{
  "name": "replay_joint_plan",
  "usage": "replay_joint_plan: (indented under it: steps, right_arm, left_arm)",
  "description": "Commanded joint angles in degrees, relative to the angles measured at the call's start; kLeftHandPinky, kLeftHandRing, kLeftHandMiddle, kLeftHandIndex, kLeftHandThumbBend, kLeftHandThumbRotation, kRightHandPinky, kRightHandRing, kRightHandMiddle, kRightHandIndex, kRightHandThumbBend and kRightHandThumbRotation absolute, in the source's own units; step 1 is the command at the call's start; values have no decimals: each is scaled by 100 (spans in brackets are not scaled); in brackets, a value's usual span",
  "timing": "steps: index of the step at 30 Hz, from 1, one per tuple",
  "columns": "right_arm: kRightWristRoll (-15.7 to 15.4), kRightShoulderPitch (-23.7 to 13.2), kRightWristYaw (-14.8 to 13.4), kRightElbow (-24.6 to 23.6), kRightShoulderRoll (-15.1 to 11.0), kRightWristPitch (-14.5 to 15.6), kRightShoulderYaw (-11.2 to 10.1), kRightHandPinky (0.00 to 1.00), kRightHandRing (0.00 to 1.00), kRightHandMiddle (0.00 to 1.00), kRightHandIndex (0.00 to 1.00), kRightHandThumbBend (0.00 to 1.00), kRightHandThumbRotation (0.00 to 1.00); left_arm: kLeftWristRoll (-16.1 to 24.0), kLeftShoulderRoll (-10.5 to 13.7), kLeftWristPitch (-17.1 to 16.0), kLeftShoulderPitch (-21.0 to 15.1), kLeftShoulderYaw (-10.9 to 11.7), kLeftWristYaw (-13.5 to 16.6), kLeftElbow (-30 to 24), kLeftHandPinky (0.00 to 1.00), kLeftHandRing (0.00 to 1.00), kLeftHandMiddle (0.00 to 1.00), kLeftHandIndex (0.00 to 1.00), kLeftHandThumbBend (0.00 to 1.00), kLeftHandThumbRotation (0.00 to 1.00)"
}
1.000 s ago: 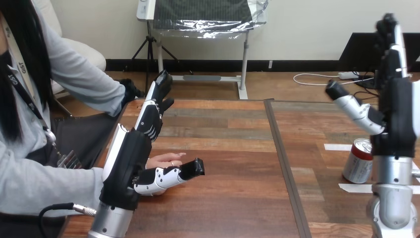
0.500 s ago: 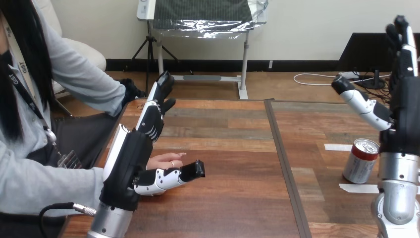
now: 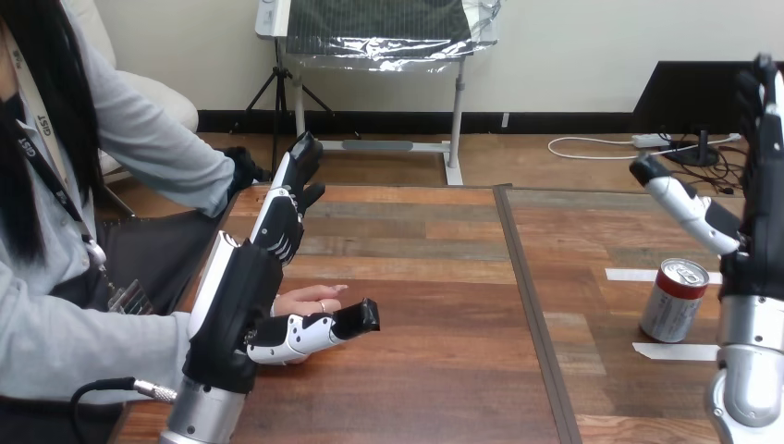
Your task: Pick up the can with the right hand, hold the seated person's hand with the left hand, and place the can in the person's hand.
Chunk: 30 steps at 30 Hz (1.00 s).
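Red-and-silver can [image 3: 672, 301] is stood on the table [image 3: 434, 314] at 4 o'clock, with the right robot hand [image 3: 764, 199] spread at its 1 o'clock. The left robot hand [image 3: 238, 301] (held straight, open) is laid beside the person's hand [image 3: 310, 300]. The can could be toppled by a glancing approach.

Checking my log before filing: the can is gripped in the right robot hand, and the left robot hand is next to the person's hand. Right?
Not gripped. The head view shows the can standing upright on the table, apart from the right robot hand, which is open and raised beside it. The left robot hand is next to the person's hand, as you said.
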Motion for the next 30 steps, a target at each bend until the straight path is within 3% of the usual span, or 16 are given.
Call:
replay_joint_plan:
  steps: [1,14,23,30]
  right_arm:
    - [-144,-407,-230,123,-192,113,65,97,95,93,97,100,46]
    - [-180,-360,-329,344,-175,377,133,98,96,94,99,100,46]
    - [-65,-318,-178,467,-136,498,123,97,96,94,100,100,45]
    - [-86,-261,-152,531,-132,547,151,98,97,94,99,100,43]
  left_arm:
    - [-65,36,-95,-316,113,5,-141,95,100,100,100,100,48]
    - [-87,28,-106,-306,117,-26,-150,94,100,100,100,100,48]
    - [-66,34,-150,-327,197,27,-147,93,99,100,100,100,49]
    - [-314,18,-81,-313,236,-65,-186,93,100,100,100,100,49]
